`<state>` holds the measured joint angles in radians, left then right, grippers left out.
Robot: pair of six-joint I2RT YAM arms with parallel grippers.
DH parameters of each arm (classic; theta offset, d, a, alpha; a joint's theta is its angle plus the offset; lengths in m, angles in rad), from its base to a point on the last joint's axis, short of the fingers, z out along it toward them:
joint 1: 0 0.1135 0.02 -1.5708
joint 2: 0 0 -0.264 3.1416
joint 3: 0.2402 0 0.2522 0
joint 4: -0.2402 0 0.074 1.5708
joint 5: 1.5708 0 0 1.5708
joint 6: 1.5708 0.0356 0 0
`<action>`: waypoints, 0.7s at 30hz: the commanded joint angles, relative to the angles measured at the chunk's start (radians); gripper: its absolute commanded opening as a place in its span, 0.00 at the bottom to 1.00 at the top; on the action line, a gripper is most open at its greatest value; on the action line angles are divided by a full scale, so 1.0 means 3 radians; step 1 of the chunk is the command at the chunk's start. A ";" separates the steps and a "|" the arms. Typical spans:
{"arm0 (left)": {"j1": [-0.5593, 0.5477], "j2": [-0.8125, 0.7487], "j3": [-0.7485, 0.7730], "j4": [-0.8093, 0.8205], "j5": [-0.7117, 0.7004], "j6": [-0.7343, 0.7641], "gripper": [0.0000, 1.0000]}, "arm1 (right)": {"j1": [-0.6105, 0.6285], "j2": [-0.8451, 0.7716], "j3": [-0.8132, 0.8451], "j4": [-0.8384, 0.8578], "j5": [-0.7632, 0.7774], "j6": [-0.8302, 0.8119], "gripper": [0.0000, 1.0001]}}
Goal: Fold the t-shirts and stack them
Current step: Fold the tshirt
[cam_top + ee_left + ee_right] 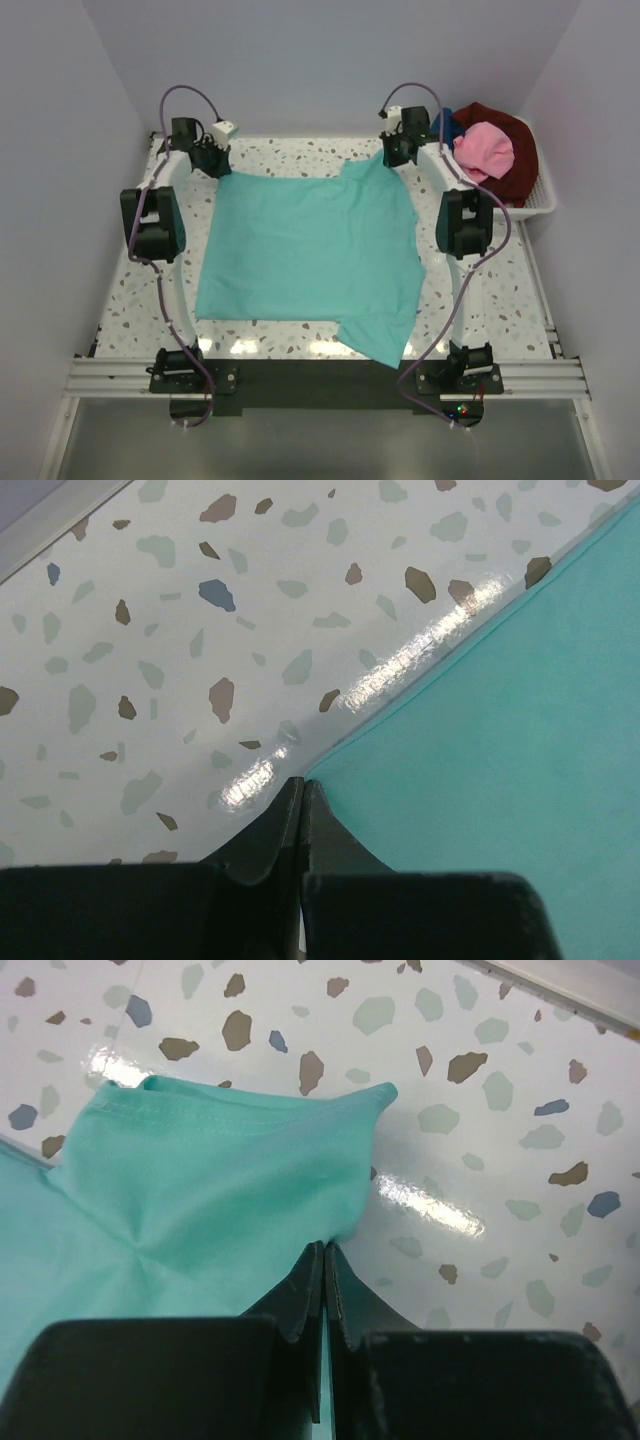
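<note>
Grippers are pinching one flat teal-green fabric t-shirt (310, 250): left gripper (303, 783) its far-left corner, right gripper (325, 1247) its far-right sleeve.

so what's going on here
A teal-green fabric t-shirt lies spread out on the speckled white table. At its far edge the right gripper is shut on a sleeve, the left gripper shut at the far left corner. A pink shirt, a dark red shirt and a blue shirt sit in the white plastic basket.
</note>
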<state>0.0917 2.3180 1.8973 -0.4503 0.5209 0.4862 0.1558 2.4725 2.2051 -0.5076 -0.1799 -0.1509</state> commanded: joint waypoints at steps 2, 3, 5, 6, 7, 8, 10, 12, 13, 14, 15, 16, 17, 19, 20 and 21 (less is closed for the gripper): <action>0.0037 -0.0404 -0.0178 0.0356 0.0145 0.0148 0.00 | -0.0024 -0.0500 -0.0100 0.0148 -0.0142 -0.0100 0.00; 0.0037 -0.0430 -0.0239 0.0376 0.0145 0.0159 0.00 | -0.0023 -0.0526 -0.0125 0.0148 -0.0152 -0.0116 0.00; 0.0037 -0.0496 -0.0285 0.0397 0.0150 0.0230 0.00 | -0.0023 -0.0633 -0.0202 0.0148 -0.0157 -0.0141 0.00; 0.0042 -0.0517 -0.0331 0.0397 0.0156 0.0251 0.00 | -0.0023 -0.0674 -0.0232 0.0148 -0.0167 -0.0151 0.00; 0.0047 -0.0563 -0.0347 0.0397 0.0150 0.0276 0.00 | -0.0029 -0.0710 -0.0293 0.0148 -0.0167 -0.0167 0.00; 0.0047 -0.0583 -0.0392 0.0392 0.0161 0.0322 0.00 | -0.0029 -0.0786 -0.0330 0.0138 -0.0173 -0.0187 0.00; 0.0062 -0.0660 -0.0459 0.0397 0.0181 0.0378 0.00 | -0.0029 -0.0858 -0.0426 0.0132 -0.0178 -0.0223 0.00; 0.0098 -0.0721 -0.0530 0.0392 0.0217 0.0465 0.00 | -0.0029 -0.0975 -0.0508 0.0117 -0.0178 -0.0264 0.00; 0.0113 -0.0787 -0.0612 0.0397 0.0262 0.0496 0.00 | -0.0039 -0.1011 -0.0585 0.0117 -0.0183 -0.0279 0.00; 0.0134 -0.0818 -0.0653 0.0397 0.0288 0.0552 0.00 | -0.0034 -0.1052 -0.0621 0.0097 -0.0188 -0.0290 0.00; 0.0144 -0.0854 -0.0740 0.0402 0.0314 0.0593 0.00 | -0.0039 -0.1128 -0.0662 0.0086 -0.0203 -0.0300 0.00; 0.0159 -0.0925 -0.0791 0.0412 0.0355 0.0629 0.00 | -0.0044 -0.1165 -0.0733 0.0076 -0.0218 -0.0310 0.00; 0.0185 -0.0962 -0.0842 0.0422 0.0370 0.0705 0.00 | -0.0039 -0.1206 -0.0779 0.0076 -0.0229 -0.0325 0.00; 0.0205 -0.1074 -0.1001 0.0453 0.0441 0.0782 0.00 | -0.0039 -0.1308 -0.0907 0.0076 -0.0244 -0.0351 0.00; 0.0216 -0.1110 -0.1047 0.0448 0.0452 0.0869 0.00 | -0.0044 -0.1339 -0.0943 0.0061 -0.0254 -0.0371 0.00; 0.0226 -0.1141 -0.1138 0.0443 0.0467 0.0920 0.00 | -0.0044 -0.1389 -0.1004 0.0051 -0.0259 -0.0387 0.00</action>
<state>0.1429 2.0621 1.5997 -0.3649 0.6044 0.6731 0.1493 2.1490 1.9366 -0.5030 -0.2287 -0.2321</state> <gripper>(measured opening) 0.015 0.010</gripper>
